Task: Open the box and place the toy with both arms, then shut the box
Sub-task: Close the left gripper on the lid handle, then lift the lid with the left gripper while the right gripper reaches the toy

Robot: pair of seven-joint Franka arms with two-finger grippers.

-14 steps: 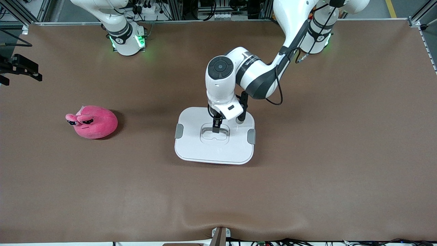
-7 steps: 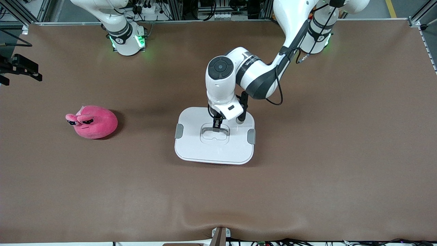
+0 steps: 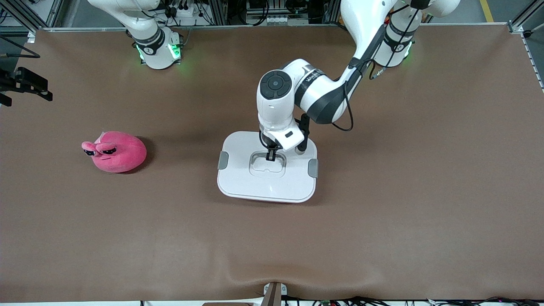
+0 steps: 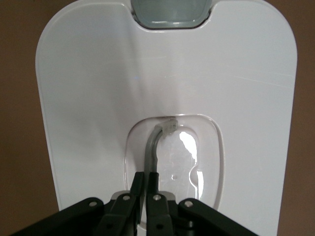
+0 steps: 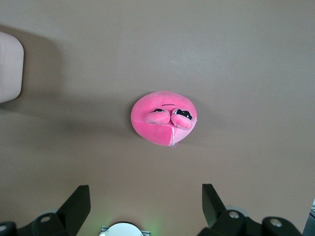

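The left end effector (image 4: 146,184) has just clenched on the handle (image 4: 152,147) of the box (image 3: 238,178), lid not lifting yet; the right end effector (image 5: 146,204) waits released above the toy (image 5: 164,124)

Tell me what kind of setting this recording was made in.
Most likely a robotics lab bench: a brown-covered table, aluminium framing with cabling along its edge, and the left gripper shut on the box lid handle.
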